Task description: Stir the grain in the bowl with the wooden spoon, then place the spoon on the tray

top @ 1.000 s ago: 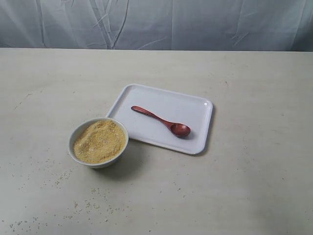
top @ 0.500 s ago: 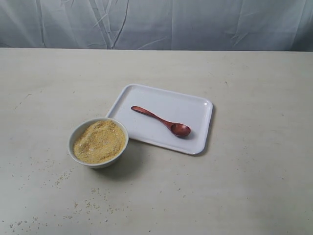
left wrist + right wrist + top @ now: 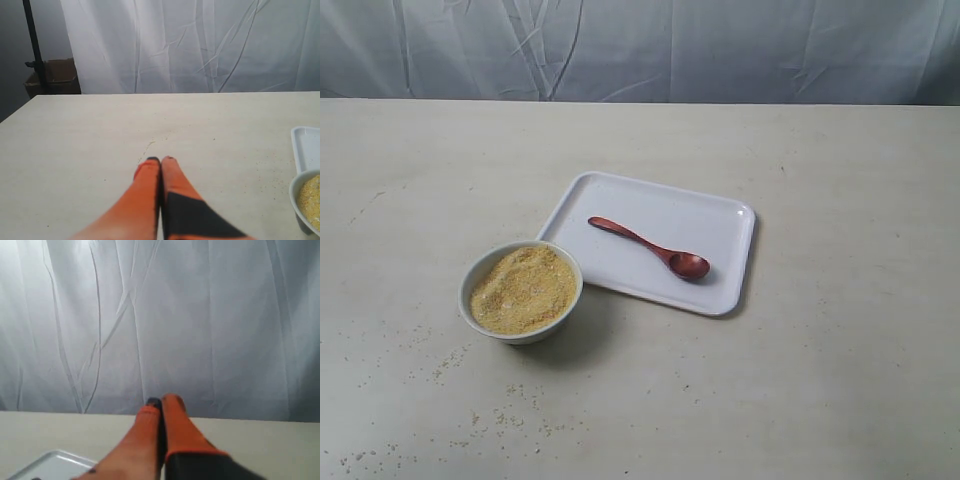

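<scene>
The dark reddish-brown wooden spoon (image 3: 650, 247) lies diagonally on the white rectangular tray (image 3: 715, 212), its oval bowl toward the tray's near right. To the tray's near left stands the small white bowl (image 3: 472, 281), filled with yellow-tan grain (image 3: 523, 288). Neither gripper shows in the exterior view. My left gripper (image 3: 160, 161) is shut and empty above bare table, with the bowl's edge (image 3: 295, 192), its grain (image 3: 310, 194) and a tray corner (image 3: 302, 145) off to one side. My right gripper (image 3: 161, 402) is shut and empty, with a tray corner (image 3: 55, 465) below it.
Spilled grains (image 3: 510, 415) speckle the table in front of the bowl. A wrinkled white curtain (image 3: 640, 50) hangs behind the table's far edge. The left wrist view shows a cardboard box (image 3: 52, 77) and a dark pole (image 3: 35, 45) beyond the table.
</scene>
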